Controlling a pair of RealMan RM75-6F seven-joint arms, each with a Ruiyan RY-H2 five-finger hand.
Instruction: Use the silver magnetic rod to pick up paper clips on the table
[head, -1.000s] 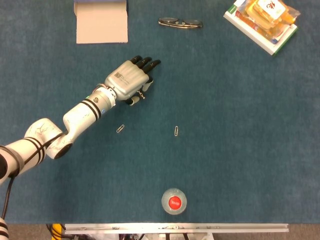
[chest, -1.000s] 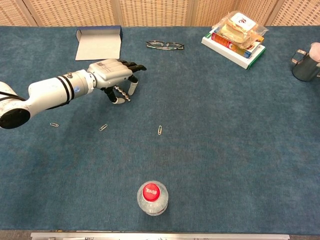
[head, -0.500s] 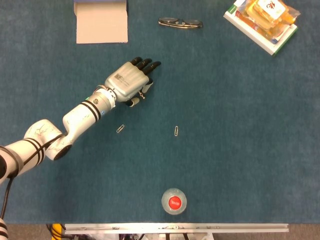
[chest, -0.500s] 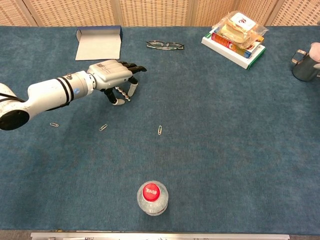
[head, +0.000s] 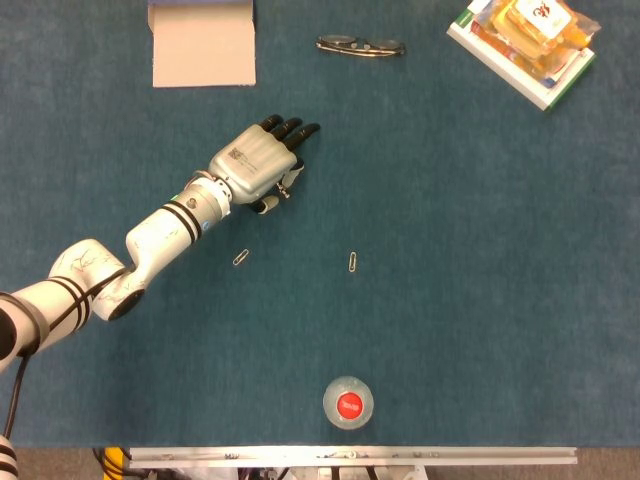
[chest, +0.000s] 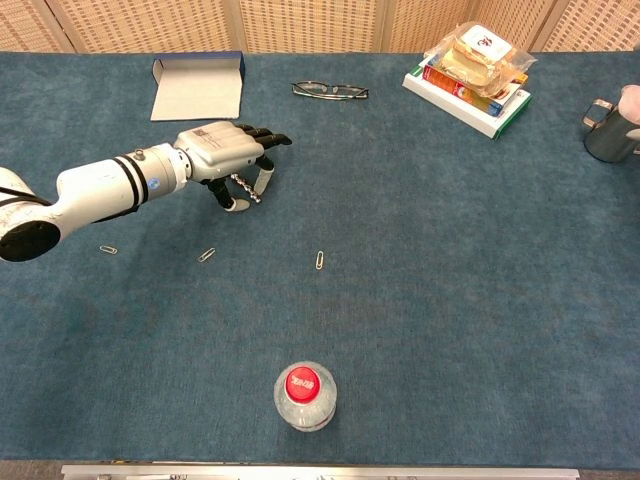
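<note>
I had the left hand (head: 258, 163) stretched out over the blue table cloth (head: 480, 260), palm down, its dark fingertips (chest: 276, 138) pointing away from me toward the eyeglasses (chest: 330, 91). Three fingers were extended, the index finger bent down toward the thumb. Under the palm in the chest view I could see a thin, ribbed silvery piece (chest: 245, 188) that may have been the silver magnetic rod — I could not tell for certain, nor whether the thumb was pinching it.

Three paper clips lay loose on the cloth: one (chest: 207, 255) just near of the hand, one (chest: 319, 260) further to the right, and one (chest: 108, 249) beside the forearm, seen only from the chest camera. None touched the hand.

A clear bottle with a red cap (head: 348, 403) stood upright at the near edge. At the far side lay an open grey box (head: 202, 44), and to the right a stack of books with a wrapped packet on top (chest: 468, 68). A metal cup (chest: 608, 131) stood at the far right edge.

The right hand showed in neither view.
</note>
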